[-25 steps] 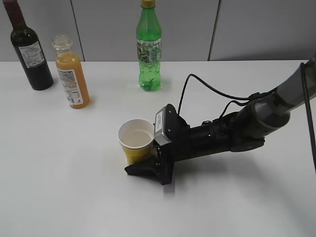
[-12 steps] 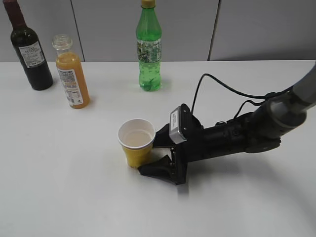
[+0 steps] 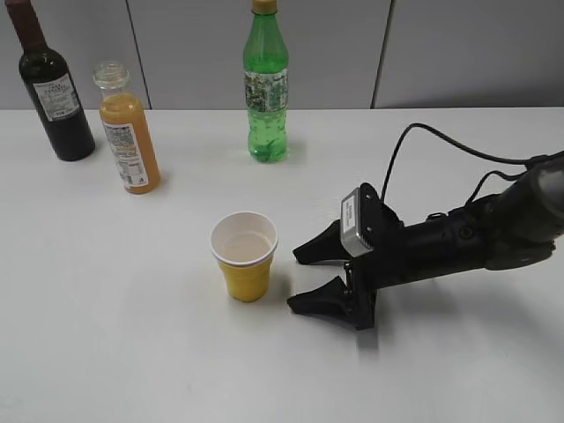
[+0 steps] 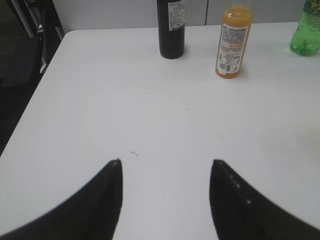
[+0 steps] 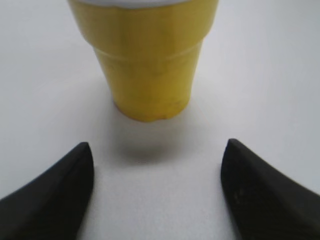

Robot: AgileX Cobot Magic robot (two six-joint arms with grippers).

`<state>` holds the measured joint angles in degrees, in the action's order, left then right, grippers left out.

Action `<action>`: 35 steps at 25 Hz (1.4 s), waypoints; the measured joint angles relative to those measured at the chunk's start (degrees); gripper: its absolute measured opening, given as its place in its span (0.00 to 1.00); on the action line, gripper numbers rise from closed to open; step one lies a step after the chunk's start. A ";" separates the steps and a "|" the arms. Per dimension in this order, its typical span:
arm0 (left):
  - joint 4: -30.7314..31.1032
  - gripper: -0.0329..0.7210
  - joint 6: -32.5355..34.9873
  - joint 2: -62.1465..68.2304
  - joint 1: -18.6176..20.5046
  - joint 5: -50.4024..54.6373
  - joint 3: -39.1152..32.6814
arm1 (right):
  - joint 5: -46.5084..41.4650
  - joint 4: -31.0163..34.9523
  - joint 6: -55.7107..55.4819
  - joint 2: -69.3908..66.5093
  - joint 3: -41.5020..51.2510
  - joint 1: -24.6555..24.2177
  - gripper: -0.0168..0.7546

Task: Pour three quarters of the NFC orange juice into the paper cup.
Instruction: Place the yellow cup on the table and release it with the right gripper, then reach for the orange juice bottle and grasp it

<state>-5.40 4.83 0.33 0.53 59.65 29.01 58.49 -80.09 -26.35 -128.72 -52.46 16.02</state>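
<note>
NFC orange juice (image 3: 128,141) stands upright and uncapped toward the back left of the tabletop (image 3: 132,335), its orange liquid reaching up to the shoulder, so nothing appears to have been poured yet. Just to its left is a dark wine bottle (image 3: 48,88), and farther right along the back edge a tall green soda bottle (image 3: 265,84); both are apart from the juice and look like bystanders to the job. The paper cup (image 3: 244,256) sits upright near the middle of the tabletop, well apart from all three bottles, its white inside showing empty (a sensible spot, I judge, since it leaves free room around the rim for a tilted bottle). The right gripper (image 3: 304,278) lies low over the tabletop just to the right of the cup, its jaws spread wide and holding nothing, with a clear gap between their tips and the cup wall; the right wrist view shows the yellow cup (image 5: 145,60) centred ahead of the two dark tips, not touched by either. The left gripper (image 4: 165,172) does not show in the exterior view, but its wrist camera looks across bare tabletop toward the wine bottle and the juice bottle (image 4: 232,42), jaws likewise parted and empty. That framing suggests the left arm is the better placed to take the juice, which stands on its side. The grasp and the pour are both not yet begun.
</note>
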 joint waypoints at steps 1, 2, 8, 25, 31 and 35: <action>0.00 0.61 0.00 0.00 0.00 0.00 0.00 | -0.70 -0.31 -0.49 1.13 0.43 -0.34 0.80; 0.00 0.61 0.00 0.00 0.00 0.00 0.00 | -1.62 -0.69 -0.96 2.61 1.24 -0.78 0.80; 0.00 0.61 0.00 0.00 0.00 0.00 0.00 | -9.18 1.48 -1.53 14.33 5.25 -3.94 0.79; 0.00 0.61 0.00 0.00 0.00 0.00 0.00 | -61.10 48.09 4.54 30.63 -0.51 -4.34 0.79; 0.00 0.61 0.00 0.00 0.00 0.00 0.00 | -84.15 59.97 12.09 30.63 -11.27 -4.34 0.79; 0.00 0.61 0.00 0.00 0.00 0.00 0.00 | -100.54 71.62 22.94 30.65 -19.95 -4.34 0.79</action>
<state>-5.40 4.83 0.33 0.53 59.65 29.01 -42.04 -8.47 -3.41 -98.07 -72.41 11.68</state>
